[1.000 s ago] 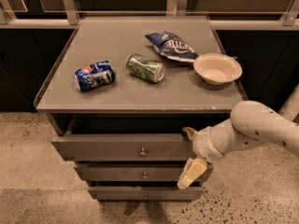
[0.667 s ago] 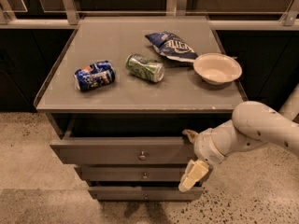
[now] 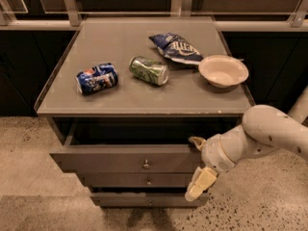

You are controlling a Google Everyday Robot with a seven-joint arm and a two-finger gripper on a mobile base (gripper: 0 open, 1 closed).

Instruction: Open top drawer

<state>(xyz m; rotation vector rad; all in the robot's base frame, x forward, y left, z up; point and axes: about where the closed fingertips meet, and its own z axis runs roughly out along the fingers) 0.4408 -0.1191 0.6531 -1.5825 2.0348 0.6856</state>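
The top drawer [image 3: 106, 159] is the widest grey front under the cabinet top, with a small round metal knob [image 3: 146, 164] at its centre. It stands pulled partly out, with a dark gap behind its front. My gripper [image 3: 197, 162] is at the right end of this drawer front. One tan finger shows above the front's top edge and the other hangs below it. The fingers are spread apart. The white arm [image 3: 269, 131] comes in from the right.
Two narrower drawer fronts [image 3: 139, 180] sit below the top one. On the grey cabinet top [image 3: 120, 37] lie a blue can [image 3: 96, 78], a green can [image 3: 149, 70], a blue chip bag [image 3: 175, 47] and a white bowl [image 3: 223, 70]. Speckled floor lies around.
The top drawer front and my gripper have come slightly further out toward the camera. The things on the cabinet top have not moved.
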